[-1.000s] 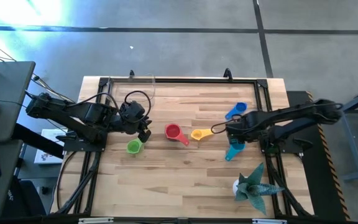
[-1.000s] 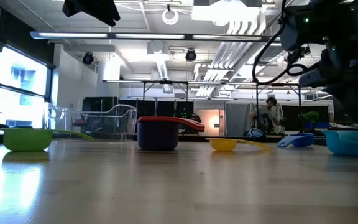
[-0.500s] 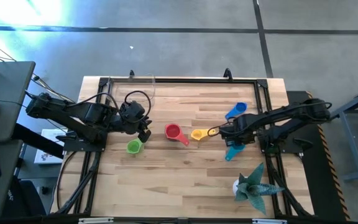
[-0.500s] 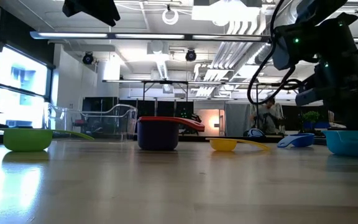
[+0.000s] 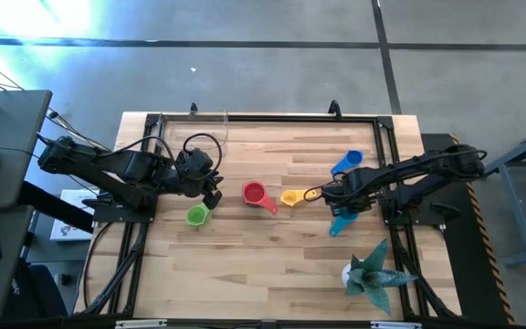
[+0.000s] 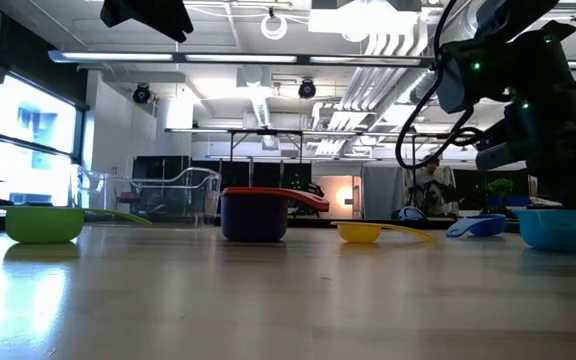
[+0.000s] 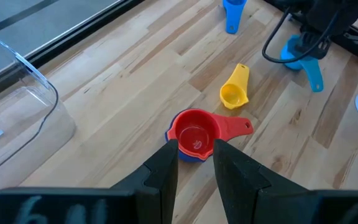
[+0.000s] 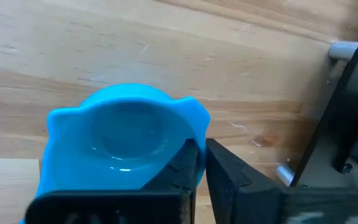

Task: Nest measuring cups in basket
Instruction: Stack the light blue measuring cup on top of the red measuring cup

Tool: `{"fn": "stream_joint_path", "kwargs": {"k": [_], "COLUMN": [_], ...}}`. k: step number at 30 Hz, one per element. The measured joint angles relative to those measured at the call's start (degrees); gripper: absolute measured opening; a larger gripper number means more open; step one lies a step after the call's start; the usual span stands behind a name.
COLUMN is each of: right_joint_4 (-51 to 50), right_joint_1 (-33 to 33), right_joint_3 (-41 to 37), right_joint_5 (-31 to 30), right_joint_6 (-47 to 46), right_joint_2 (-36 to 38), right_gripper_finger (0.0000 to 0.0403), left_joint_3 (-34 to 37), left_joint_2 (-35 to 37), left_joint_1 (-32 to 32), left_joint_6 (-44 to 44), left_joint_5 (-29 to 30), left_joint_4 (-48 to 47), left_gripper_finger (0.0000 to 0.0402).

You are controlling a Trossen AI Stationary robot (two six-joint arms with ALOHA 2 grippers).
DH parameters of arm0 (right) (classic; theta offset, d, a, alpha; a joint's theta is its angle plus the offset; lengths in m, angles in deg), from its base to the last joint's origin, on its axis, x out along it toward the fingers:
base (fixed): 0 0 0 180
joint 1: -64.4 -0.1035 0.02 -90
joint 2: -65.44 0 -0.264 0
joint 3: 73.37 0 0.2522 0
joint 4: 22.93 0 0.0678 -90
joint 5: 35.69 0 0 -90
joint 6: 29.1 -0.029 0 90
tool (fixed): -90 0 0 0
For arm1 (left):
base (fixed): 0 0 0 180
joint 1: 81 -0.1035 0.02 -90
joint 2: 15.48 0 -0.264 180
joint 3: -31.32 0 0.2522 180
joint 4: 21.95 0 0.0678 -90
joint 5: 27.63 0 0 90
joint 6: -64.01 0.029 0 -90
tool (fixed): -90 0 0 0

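right gripper (image 8: 201,163) pinches the teal cup's (image 8: 120,140) rim; left gripper (image 7: 196,163), fingers slightly apart, hovers to the left of the red cup (image 7: 197,132).

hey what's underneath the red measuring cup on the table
The red measuring cup sits nested on a darker blue-purple cup, whose rim peeks out in the left wrist view and whose body shows in the low view. Whether more cups are stacked inside is hidden.

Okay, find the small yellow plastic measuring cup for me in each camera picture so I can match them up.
High view: the small yellow plastic measuring cup lies mid-table, right of the red measuring cup.
Low view: right of centre, on the wooden table.
Left wrist view: upper centre.
Right wrist view: not in it.
Shared landmark: the red cup beside it.
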Motion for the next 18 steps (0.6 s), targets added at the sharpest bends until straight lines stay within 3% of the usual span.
{"fn": "stream_joint_path", "kwargs": {"k": [8,18], "right_joint_4": [0.4,-1.1], "right_joint_1": [0.0,0.7], "right_joint_3": [1.3,13.4], "right_joint_5": [-0.3,-7.2], "right_joint_6": [-0.2,7.2], "right_joint_2": [3.8,5.3], "right_gripper_finger": [0.0002,0.0001], "left_joint_3": [0.0,0.0], "left_joint_2": [0.0,0.0], "left_joint_1": [0.0,0.0], "left_joint_6": [0.0,-1.5], "left_joint_5": [0.8,1.0], "left_joint_4": [0.3,6.7], "left_gripper_finger": [0.0092,0.0092]}}
